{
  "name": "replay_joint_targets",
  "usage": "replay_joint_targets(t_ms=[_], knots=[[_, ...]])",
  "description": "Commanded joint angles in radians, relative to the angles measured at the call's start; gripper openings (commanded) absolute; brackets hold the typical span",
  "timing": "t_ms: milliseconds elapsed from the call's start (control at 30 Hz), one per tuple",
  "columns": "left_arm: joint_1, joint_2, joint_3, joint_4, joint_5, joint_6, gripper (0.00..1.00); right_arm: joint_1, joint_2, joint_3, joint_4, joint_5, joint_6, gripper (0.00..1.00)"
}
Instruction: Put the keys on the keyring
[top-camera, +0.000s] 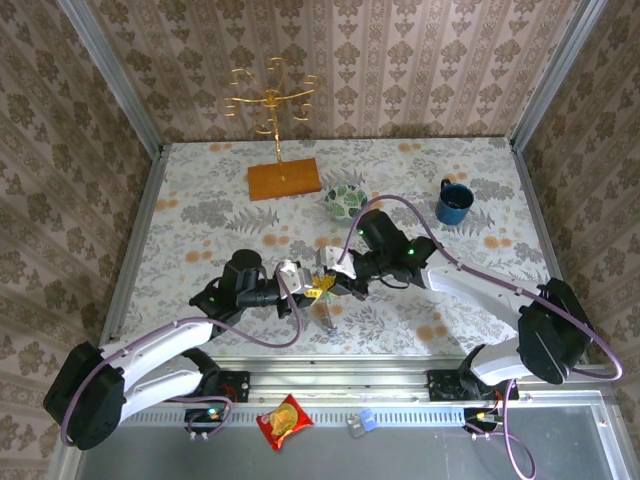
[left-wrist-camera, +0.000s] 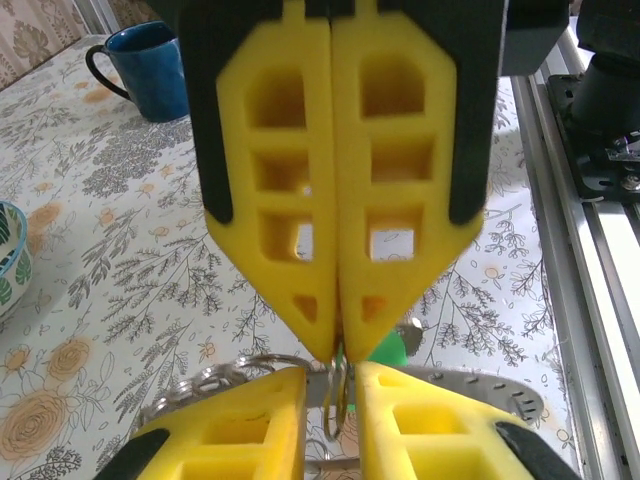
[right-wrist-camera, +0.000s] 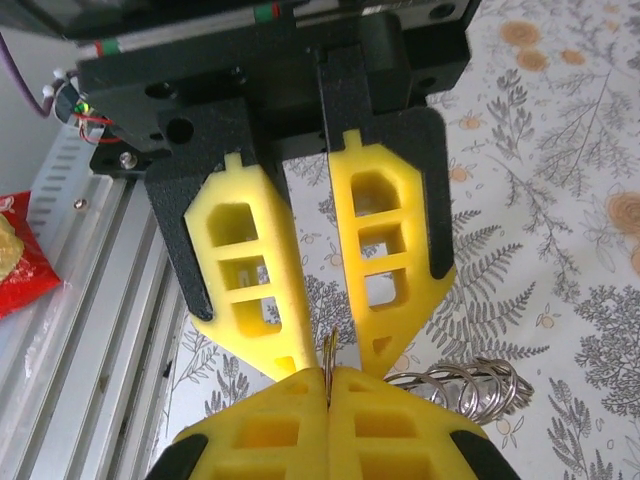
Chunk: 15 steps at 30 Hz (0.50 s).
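Both grippers meet above the table's front middle. My right gripper (top-camera: 341, 283) (right-wrist-camera: 328, 376) is shut on a thin gold split ring (right-wrist-camera: 328, 350), pinched edge-on between its yellow fingertips. My left gripper (top-camera: 312, 283) (left-wrist-camera: 332, 374) faces it tip to tip, open, its jaws straddling that ring (left-wrist-camera: 338, 400) without touching it. Behind the ring shows the green key head (left-wrist-camera: 386, 350) and the wide flat grey keyring (left-wrist-camera: 480, 388). A coil of steel split rings (right-wrist-camera: 470, 385) (left-wrist-camera: 200, 385) hangs beside them. The blue key is hidden.
The patterned bowl (top-camera: 344, 202) and a blue mug (top-camera: 453, 203) stand behind the grippers. A gold stand on a wooden base (top-camera: 283, 180) is at the back. A red snack packet (top-camera: 284, 421) lies on the metal rail in front.
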<state>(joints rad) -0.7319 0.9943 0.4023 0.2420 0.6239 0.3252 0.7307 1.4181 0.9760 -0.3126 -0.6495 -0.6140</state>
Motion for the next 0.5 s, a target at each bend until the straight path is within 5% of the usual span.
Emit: replay_joint_targets(t_ms=[0, 267, 367, 467], knots=[[-0.001, -0.009, 0.039, -0.032, 0.013, 0.031, 0.2, 0.026, 0.019, 0.058, -0.092, 0.035, -0.072, 0.0], [-0.001, 0.0, 0.049, -0.058, 0.042, 0.048, 0.0, 0.035, 0.019, 0.084, -0.1, 0.037, -0.069, 0.0], [-0.001, -0.012, 0.043, -0.056, 0.042, 0.047, 0.0, 0.006, -0.018, 0.027, -0.028, 0.016, -0.01, 0.19], [-0.001, -0.019, 0.036, -0.044, 0.043, 0.048, 0.0, -0.012, -0.06, -0.024, 0.006, 0.022, 0.014, 0.25]])
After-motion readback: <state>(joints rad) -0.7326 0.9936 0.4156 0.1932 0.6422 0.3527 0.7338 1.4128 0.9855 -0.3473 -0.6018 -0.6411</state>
